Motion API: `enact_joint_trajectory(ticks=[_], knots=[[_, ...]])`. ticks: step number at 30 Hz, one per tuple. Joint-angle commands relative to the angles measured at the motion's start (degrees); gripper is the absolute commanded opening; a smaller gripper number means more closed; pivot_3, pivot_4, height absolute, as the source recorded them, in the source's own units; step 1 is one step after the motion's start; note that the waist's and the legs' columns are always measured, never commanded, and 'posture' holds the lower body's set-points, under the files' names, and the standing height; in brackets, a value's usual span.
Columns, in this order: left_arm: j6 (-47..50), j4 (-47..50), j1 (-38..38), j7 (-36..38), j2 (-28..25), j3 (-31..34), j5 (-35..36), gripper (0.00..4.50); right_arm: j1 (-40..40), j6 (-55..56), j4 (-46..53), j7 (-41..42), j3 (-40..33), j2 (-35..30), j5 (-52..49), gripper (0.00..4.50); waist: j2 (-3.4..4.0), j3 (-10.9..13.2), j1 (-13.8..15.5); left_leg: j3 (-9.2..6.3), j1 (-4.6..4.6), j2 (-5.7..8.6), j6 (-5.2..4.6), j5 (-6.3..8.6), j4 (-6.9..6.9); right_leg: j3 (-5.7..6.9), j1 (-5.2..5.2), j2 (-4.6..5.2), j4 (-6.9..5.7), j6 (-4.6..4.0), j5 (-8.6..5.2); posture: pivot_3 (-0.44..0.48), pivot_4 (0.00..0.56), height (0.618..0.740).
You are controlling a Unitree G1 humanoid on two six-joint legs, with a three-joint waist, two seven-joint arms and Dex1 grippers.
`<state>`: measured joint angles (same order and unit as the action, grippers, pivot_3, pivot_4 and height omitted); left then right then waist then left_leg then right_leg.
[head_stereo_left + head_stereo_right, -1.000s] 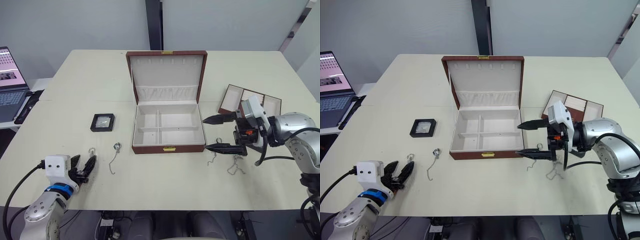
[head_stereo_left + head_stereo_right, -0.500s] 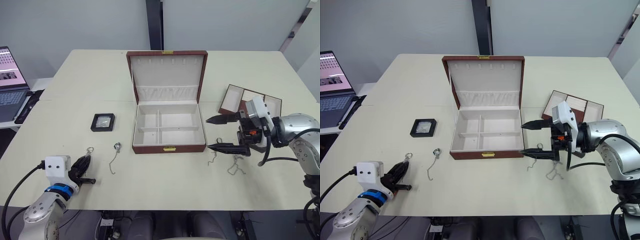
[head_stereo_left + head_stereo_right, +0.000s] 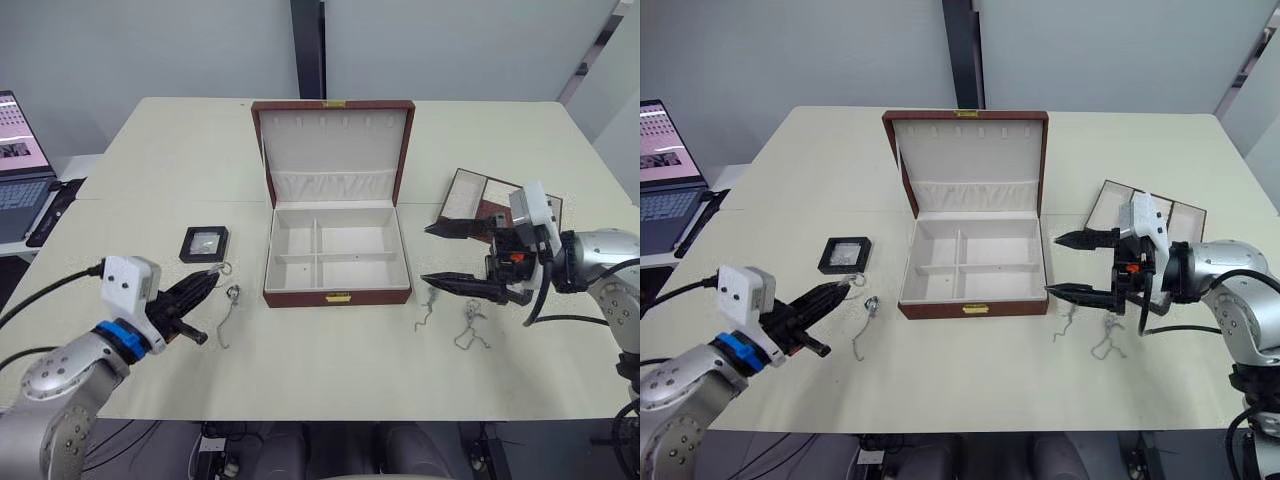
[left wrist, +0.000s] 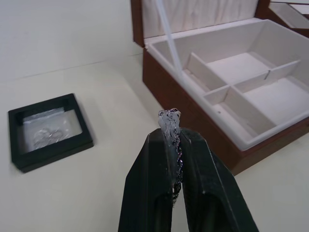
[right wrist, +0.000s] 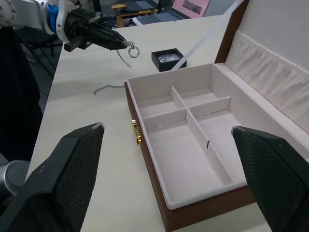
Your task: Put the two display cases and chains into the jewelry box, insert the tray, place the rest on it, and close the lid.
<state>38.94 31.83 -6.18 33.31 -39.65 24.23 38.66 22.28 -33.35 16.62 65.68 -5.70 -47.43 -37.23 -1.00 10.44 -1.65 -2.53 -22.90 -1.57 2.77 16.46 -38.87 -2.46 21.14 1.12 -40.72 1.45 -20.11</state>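
The jewelry box (image 3: 338,292) stands open mid-table, its lid (image 3: 335,150) upright and its cream compartments bare. My left gripper (image 3: 207,285) is shut on a thin silver chain (image 4: 170,122), held just above the table left of the box. A second chain (image 3: 228,312) lies beside it. One black display case (image 3: 204,243) sits further left. My right gripper (image 3: 425,254) hovers open at the box's right side, with nothing between its fingers. Two more chains (image 3: 428,312) (image 3: 470,330) lie below it. The tray (image 3: 470,192) rests behind that gripper.
A laptop (image 3: 15,170) sits on a side desk at the far left. Bare tabletop (image 3: 330,370) stretches in front of the box and behind the lid.
My left gripper shut on the chain near the table's front left, lifted it and carried it toward the box. The right gripper drew back slightly to the right, still open.
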Motion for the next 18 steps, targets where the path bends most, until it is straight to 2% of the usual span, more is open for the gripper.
enact_joint_trajectory(ticks=[1, 4, 8, 12, 18], knots=[[2.6, 0.7, 6.0, 2.2, -3.8, -2.4, 2.6, 0.03, -1.8, -0.6, 4.0, -3.1, -3.9, -0.2, -1.7, 4.50, -0.03, 0.0, 0.0, -0.02, -0.01, 0.00, 0.00, 0.00, 0.00, 0.00, 0.00, -0.01, 0.01, 0.00, 0.00, 0.000, 0.150, 0.740], [3.5, -3.6, 15.5, 5.8, -6.8, -7.4, 2.1, 0.03, -5.5, -1.5, 6.8, -6.6, -7.0, 0.1, -2.3, 4.50, -0.06, 0.0, 0.2, 0.01, -0.02, 0.04, 0.00, 0.00, 0.00, 0.02, 0.00, -0.02, 0.02, 0.00, 0.00, 0.000, 0.150, 0.740], [1.8, -11.6, 26.4, 11.4, -8.2, -14.1, -0.7, 0.03, -9.7, -2.5, 10.4, -11.3, -10.4, 0.8, -3.2, 4.50, -0.08, 0.0, 0.1, 0.05, -0.05, 0.06, 0.01, -0.01, 0.00, 0.08, 0.01, -0.08, 0.03, 0.00, 0.00, 0.000, 0.150, 0.740], [-1.7, -20.3, 35.1, 17.2, -7.5, -20.1, -4.7, 0.03, -13.8, -3.1, 14.1, -15.2, -13.0, 1.6, -4.1, 4.50, -0.08, 0.0, -0.1, 0.11, -0.02, 0.03, 0.01, -0.01, 0.00, 0.08, 0.03, -0.31, 0.00, 0.00, 0.00, 0.000, 0.150, 0.740], [-9.3, -33.8, 44.5, 22.4, -4.1, -25.5, -11.6, 0.03, -18.8, -3.9, 19.4, -20.1, -16.0, 2.8, -5.6, 4.50, -0.07, 0.1, 0.0, 0.14, -0.03, -0.01, 0.01, -0.01, -0.02, 0.05, 0.08, -0.41, -0.04, 0.00, 0.00, 0.000, 0.150, 0.740]])
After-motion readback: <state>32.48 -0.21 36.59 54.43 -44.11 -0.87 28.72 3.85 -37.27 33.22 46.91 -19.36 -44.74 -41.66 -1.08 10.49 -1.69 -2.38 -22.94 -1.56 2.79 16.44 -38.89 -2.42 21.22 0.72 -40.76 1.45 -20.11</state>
